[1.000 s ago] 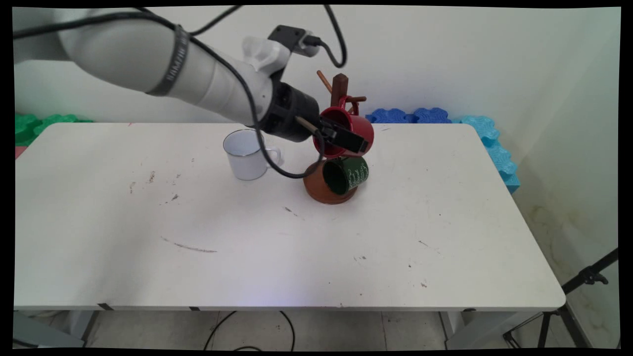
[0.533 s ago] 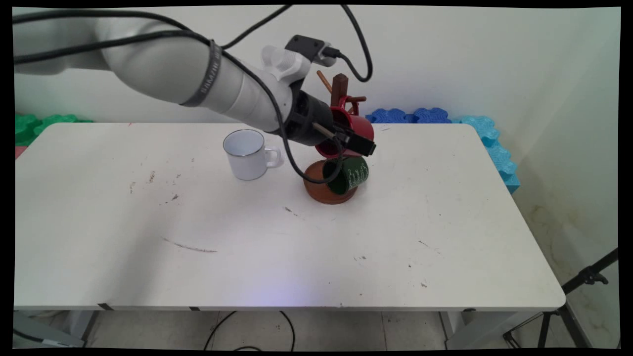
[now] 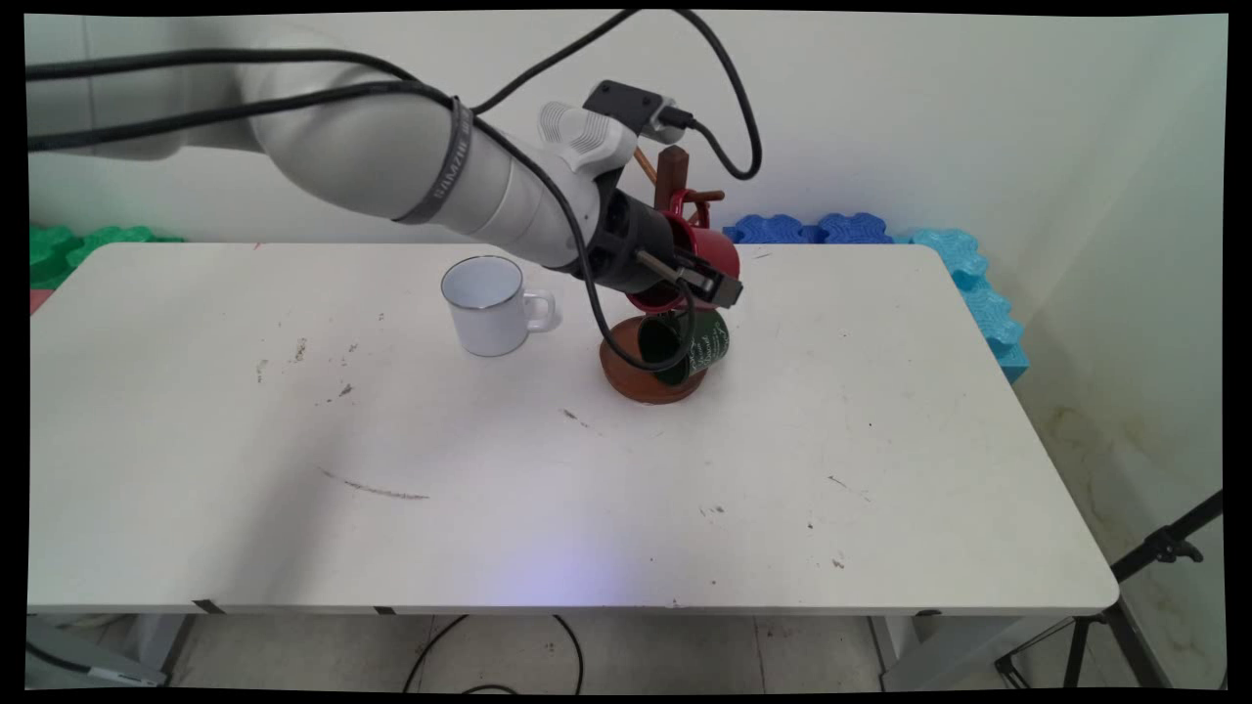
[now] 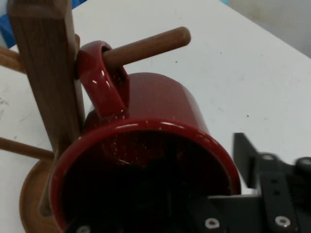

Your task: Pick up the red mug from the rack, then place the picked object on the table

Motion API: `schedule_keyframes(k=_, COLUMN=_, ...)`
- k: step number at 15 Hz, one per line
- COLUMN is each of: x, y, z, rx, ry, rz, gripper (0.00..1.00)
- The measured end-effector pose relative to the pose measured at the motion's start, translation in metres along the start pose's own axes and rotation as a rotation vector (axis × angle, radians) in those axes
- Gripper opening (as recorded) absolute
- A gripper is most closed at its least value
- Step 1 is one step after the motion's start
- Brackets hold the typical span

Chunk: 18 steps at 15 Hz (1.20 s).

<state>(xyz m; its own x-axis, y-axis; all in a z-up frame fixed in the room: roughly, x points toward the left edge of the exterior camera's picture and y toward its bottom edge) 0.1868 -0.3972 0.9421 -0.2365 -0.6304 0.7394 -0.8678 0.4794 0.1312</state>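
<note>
My gripper (image 3: 711,284) is shut on a red mug (image 3: 722,254), one finger inside its mouth and one outside its wall. In the hand view the red mug (image 4: 160,104) lies tilted on its side, its handle (image 4: 104,82) looped over a wooden peg (image 4: 146,46) of the mug tree (image 4: 43,68). The outer finger (image 4: 252,165) presses the rim at the right. The brown mug tree (image 3: 672,174) stands at the table's back middle. A dark green mug (image 3: 693,344) hangs low on it, above its round base (image 3: 631,376).
A white enamel mug (image 3: 486,305) stands upright left of the tree. Blue foam tiles (image 3: 841,228) line the wall and the table's right far edge, green ones (image 3: 78,244) the far left. A black tripod (image 3: 1154,548) stands at lower right. Black cables droop from the arm by the tree.
The arm has moved a little right and down, and the gripper has shut on the red mug hanging on the tree. The mug's handle still sits over a peg.
</note>
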Motion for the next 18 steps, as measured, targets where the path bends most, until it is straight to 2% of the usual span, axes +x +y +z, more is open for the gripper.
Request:
schedule_keyframes(k=11, x=0.002, y=0.001, z=0.007, rx=0.007, ry=0.01, rz=0.019, gripper=0.0)
schedule_keyframes(k=18, x=0.006, y=0.01, z=-0.001, rx=-0.026, ry=0.037, rz=0.033, gripper=0.0)
